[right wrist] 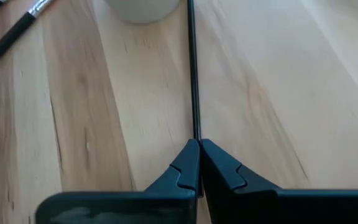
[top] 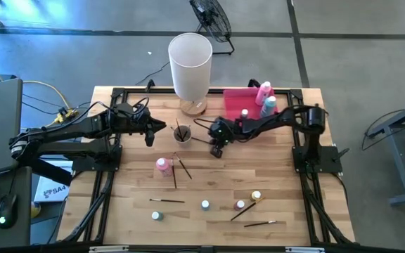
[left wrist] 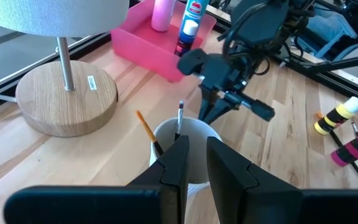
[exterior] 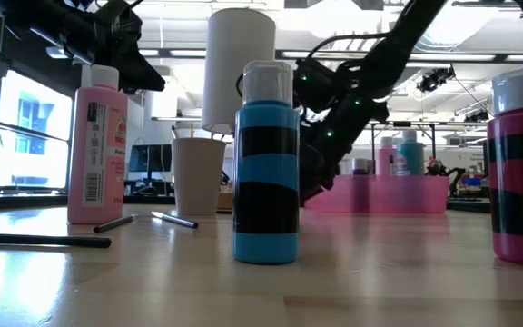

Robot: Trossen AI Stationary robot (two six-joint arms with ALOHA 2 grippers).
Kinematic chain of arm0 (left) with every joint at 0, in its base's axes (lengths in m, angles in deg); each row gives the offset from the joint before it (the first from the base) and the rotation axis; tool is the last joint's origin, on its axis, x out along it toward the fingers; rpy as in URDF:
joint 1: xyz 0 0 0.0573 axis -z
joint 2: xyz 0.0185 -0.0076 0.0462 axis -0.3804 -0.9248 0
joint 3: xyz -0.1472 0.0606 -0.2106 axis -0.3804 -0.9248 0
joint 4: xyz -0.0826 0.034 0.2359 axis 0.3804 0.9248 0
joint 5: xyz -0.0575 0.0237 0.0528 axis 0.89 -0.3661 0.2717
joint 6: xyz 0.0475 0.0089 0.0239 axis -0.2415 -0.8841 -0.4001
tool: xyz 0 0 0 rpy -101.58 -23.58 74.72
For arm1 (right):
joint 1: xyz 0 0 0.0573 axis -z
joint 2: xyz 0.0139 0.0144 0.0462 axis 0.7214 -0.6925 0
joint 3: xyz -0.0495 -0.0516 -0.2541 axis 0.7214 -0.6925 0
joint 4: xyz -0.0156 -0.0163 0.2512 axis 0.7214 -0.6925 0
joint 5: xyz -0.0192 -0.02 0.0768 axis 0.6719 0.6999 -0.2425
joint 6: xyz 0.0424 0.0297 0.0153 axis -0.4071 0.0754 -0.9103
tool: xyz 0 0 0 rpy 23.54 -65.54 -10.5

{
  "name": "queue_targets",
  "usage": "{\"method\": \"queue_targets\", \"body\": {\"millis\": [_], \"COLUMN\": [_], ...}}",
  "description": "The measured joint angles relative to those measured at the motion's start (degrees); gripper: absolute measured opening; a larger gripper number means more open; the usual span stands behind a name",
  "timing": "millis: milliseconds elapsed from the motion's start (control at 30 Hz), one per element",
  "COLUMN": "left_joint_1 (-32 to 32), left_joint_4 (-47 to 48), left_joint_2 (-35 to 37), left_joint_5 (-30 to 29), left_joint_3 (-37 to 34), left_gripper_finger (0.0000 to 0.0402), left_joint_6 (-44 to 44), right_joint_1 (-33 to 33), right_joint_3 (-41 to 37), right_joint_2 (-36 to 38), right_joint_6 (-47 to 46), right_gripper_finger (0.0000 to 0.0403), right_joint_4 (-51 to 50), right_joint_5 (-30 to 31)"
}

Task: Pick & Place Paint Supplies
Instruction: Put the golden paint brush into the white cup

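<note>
Centrally, the wooden table (top: pixel 209 225) carries the whole layout, with the tall white cylinder (top: pixel 190 63) standing at its far edge on a round wooden base, out of the working area. Beside that base, toward the right arm, sits the pink rectangular tray (top: pixel 239 102), which already holds a pink bottle (top: pixel 264 90) and a teal bottle (top: pixel 268 105), so it appears to serve as the destination for bottles. Nearer the middle stands the white cup (top: pixel 182 133), with brush handles leaning out of its mouth, apparently the place for brushes. The left gripper (left wrist: pixel 194 163) hovers to the left of the cup, well above its rim, its fingers parted only narrowly, and nothing is visible between them. The right gripper (right wrist: pixel 199 144) is low over the table just beside the cup, on the tray's side, its fingers pinched shut on a thin dark-handled paintbrush (right wrist: pixel 193 68) whose shaft points toward the cup; gripping one end would let the free end be raised and lowered into the cup. Nearer the front, a pink bottle (top: pixel 163 165) stands alone, with loose brushes (top: pixel 183 167) beside it. Along the front edge lie the smallest items: tiny capped bottles (top: pixel 205 204) and further brushes (top: pixel 167 201), well apart and not yet collected.
</note>
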State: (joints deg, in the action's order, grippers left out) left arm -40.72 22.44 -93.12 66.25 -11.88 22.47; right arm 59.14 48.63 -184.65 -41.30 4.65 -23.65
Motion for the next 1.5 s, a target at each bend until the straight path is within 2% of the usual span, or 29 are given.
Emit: {"method": "queue_targets", "body": {"millis": [233, 500, 733, 933, 1300, 1500], "left_joint_1": [0.01, 0.01, 0.01, 0.02, 0.02, 0.02], "left_joint_4": [-0.19, -0.17, -0.11, 0.28, 0.27, 0.24], "left_joint_2": [0.00, -0.01, -0.01, -0.02, 0.00, -0.01], "left_joint_5": [-0.31, -0.30, -0.31, -0.30, 0.11, 0.11], "left_joint_3": [0.00, 0.00, 0.00, 0.00, 0.00, 0.00], "left_gripper_finger": [0.0054, 0.0054, 0.0054, 0.0054, 0.0054, 0.0054], "left_joint_6": [-0.01, 0.00, -0.02, -0.02, -0.04, -0.52], "right_joint_1": [-0.62, -2.89, -4.41, -4.95, -7.76, -9.82], "right_joint_3": [-0.20, 0.68, 4.64, 4.72, 0.15, -0.06], "right_joint_2": [2.79, 3.02, 3.04, 3.09, 3.65, 5.64], "right_joint_6": [-6.13, -11.56, -12.14, -13.86, -13.54, -13.57], "right_gripper_finger": [0.0003, 0.0003, 0.0003, 0.0003, 0.0003, 0.0004], "right_joint_4": [-0.95, -2.06, -8.13, -12.00, -11.49, -15.31], "right_joint_5": [3.03, 3.67, 4.60, 4.44, 2.66, 1.53]}}
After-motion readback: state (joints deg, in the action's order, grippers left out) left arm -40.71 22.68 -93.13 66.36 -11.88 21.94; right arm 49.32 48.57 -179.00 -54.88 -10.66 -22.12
